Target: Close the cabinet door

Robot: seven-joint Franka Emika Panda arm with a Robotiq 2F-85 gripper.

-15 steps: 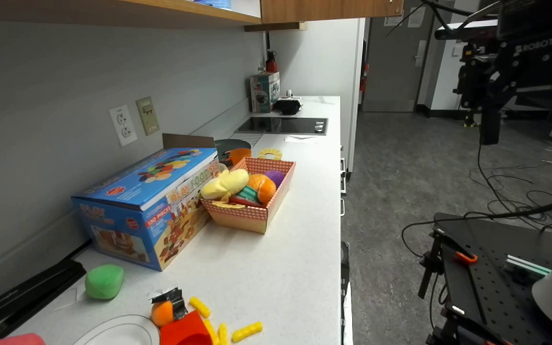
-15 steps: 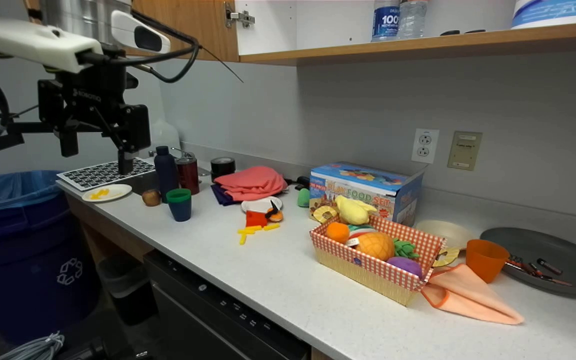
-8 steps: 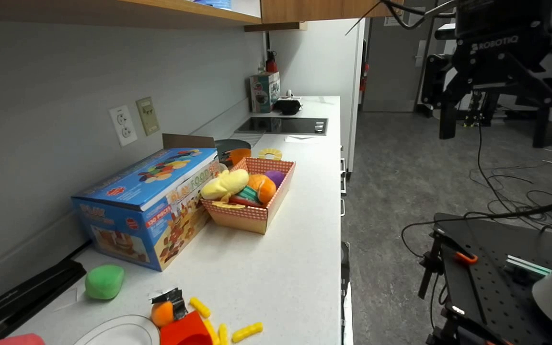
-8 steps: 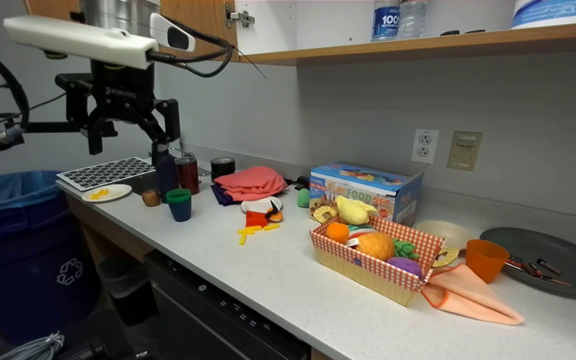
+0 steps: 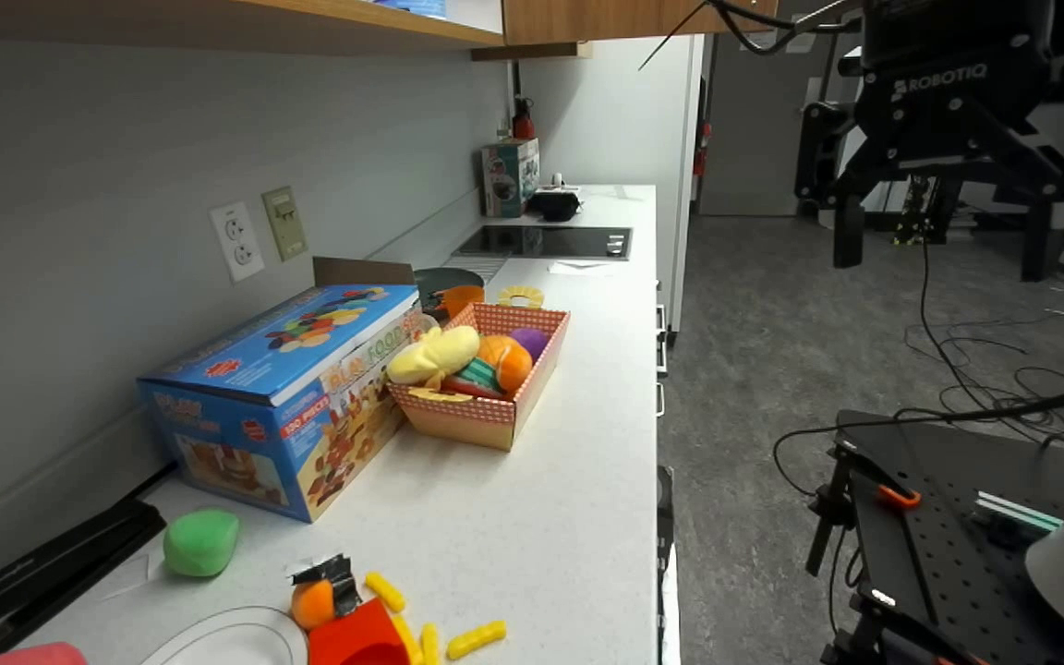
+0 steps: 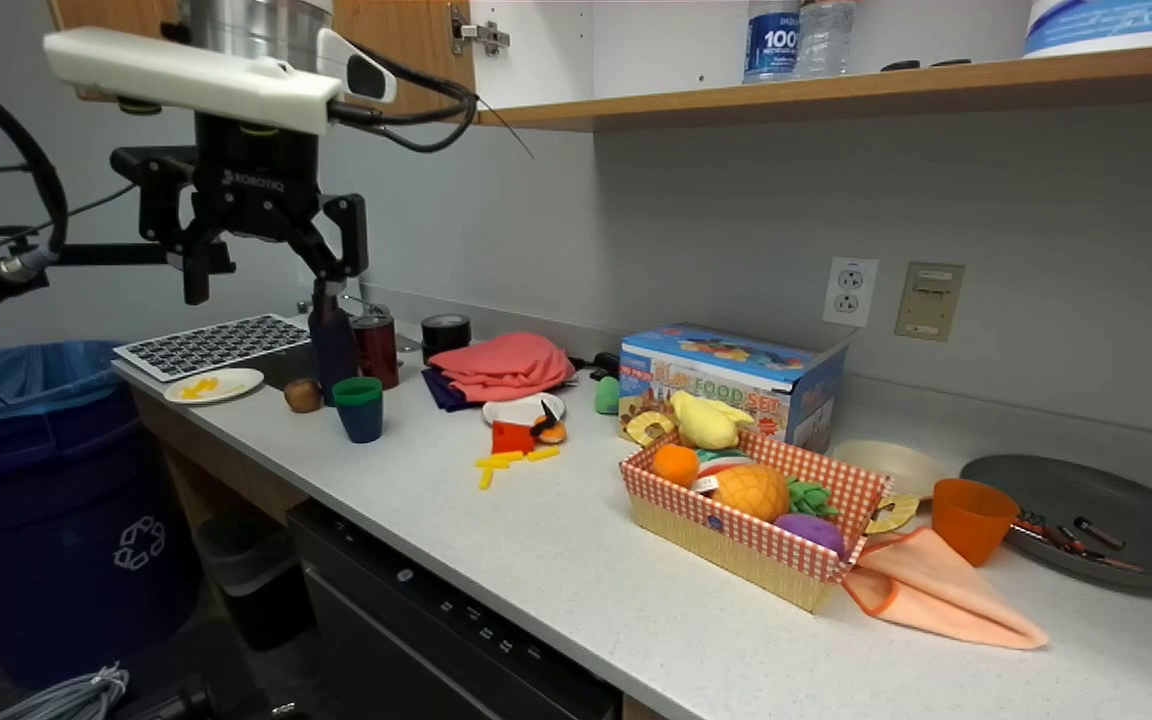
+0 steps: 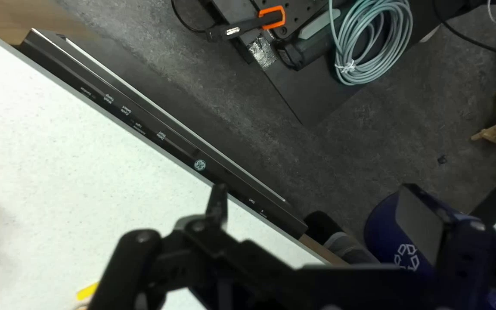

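The wooden cabinet door stands open at the upper cabinet. It shows in both exterior views, at the top edge point(image 5: 634, 17) and behind my arm point(image 6: 401, 45). A metal hinge point(image 6: 481, 36) joins it to the white cabinet interior point(image 6: 636, 50). Much of the door is cut off by the frame or hidden by the arm. My gripper point(image 5: 942, 263) is open and empty, pointing down, below the door's height in an exterior view point(image 6: 260, 295). In the wrist view the gripper point(image 7: 319, 189) has its fingers wide apart, over the counter edge and floor. The door is out of the wrist view.
The cabinet shelf point(image 6: 836, 88) holds bottles. On the counter point(image 6: 496, 540) stand a dark bottle point(image 6: 334, 345), a green-blue cup point(image 6: 360, 412), a basket of toy food point(image 6: 726, 560) and a play food box point(image 6: 726, 375). A blue recycling bin point(image 6: 56, 520) stands at the counter's end.
My gripper has moved left in one exterior view and right in the other, and has turned so both fingers show more squarely. It slowed in the last half second. The door has not moved.
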